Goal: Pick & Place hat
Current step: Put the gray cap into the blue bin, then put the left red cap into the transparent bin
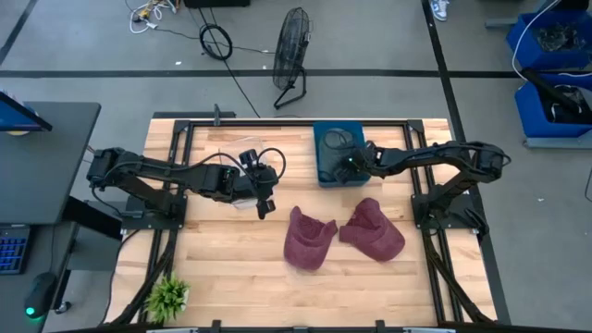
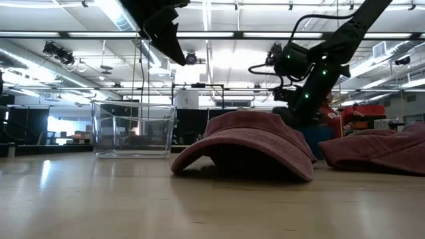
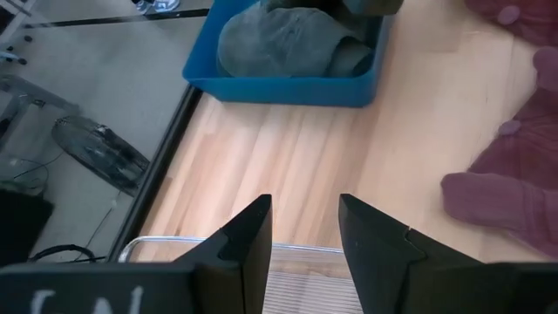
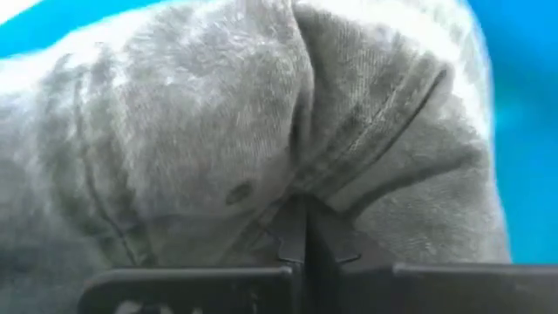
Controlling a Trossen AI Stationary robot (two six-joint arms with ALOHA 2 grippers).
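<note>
A grey hat (image 3: 279, 44) lies in the blue bin (image 1: 321, 148) at the table's far middle. My right gripper (image 1: 345, 169) is down in the bin and shut on this hat (image 4: 218, 131). Two maroon hats rest brim-down on the wood nearer the front: one in the middle (image 1: 308, 240), one to its right (image 1: 373, 230). My left gripper (image 1: 264, 203) is open and empty. It hangs above the table left of the maroon hats, over the rim of a clear container (image 3: 174, 244). My right gripper pinches a raised fold of the grey hat's fabric by a seam (image 4: 301, 187) between its two fingers (image 4: 288, 240). It comes slanting down from the table's right side. The hat lies in the blue bin.
The clear container (image 2: 133, 129) stands on the table under my left arm. A small green plant (image 1: 168, 296) sits at the near left corner. The black frame rails (image 1: 277, 121) run around the table. Bare wood lies in front of the maroon hats.
</note>
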